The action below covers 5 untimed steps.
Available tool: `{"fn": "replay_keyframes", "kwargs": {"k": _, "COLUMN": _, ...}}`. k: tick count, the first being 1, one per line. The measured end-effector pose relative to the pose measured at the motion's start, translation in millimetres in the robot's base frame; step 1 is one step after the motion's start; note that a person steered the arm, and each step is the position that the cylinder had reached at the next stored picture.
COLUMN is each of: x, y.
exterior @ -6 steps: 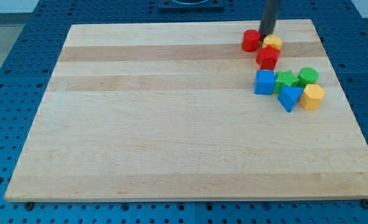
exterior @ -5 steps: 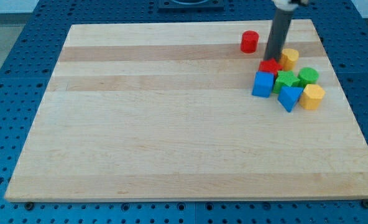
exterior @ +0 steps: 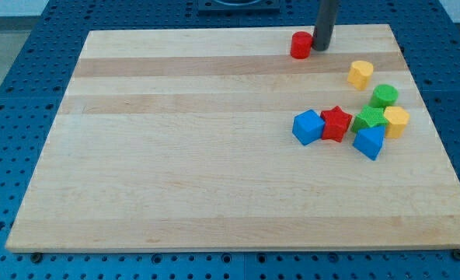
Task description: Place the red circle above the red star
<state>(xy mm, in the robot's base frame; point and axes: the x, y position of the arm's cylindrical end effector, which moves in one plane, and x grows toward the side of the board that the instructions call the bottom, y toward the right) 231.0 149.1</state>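
Here my tip (exterior: 321, 48) rests beside the red circle (exterior: 301, 45), on its right, near the table's (exterior: 175, 171) top edge. The red star (exterior: 336, 124) lies well below, touching the blue cube (exterior: 308, 127), toward the right edge. The rod carries no jaws.

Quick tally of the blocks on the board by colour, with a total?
Red: 2, the red circle and the red star
Blue: 2, the blue cube and the blue triangle
Green: 2, the green round block and the green star
Yellow: 2, the upper yellow block and the lower yellow block
Total: 8
My tip sits just right of the red circle.
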Motion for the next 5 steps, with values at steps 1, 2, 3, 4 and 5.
{"fn": "replay_keyframes", "kwargs": {"k": 1, "x": -25.5, "y": -4.1}}
{"fn": "replay_keyframes", "kwargs": {"k": 2, "x": -31.2, "y": -42.7}}
{"fn": "replay_keyframes", "kwargs": {"k": 3, "x": -9.6, "y": -51.3}}
{"fn": "replay_keyframes", "kwargs": {"k": 4, "x": 61.9, "y": -39.7}}
{"fn": "replay_keyframes", "kwargs": {"k": 5, "x": 163.0, "y": -11.6}}
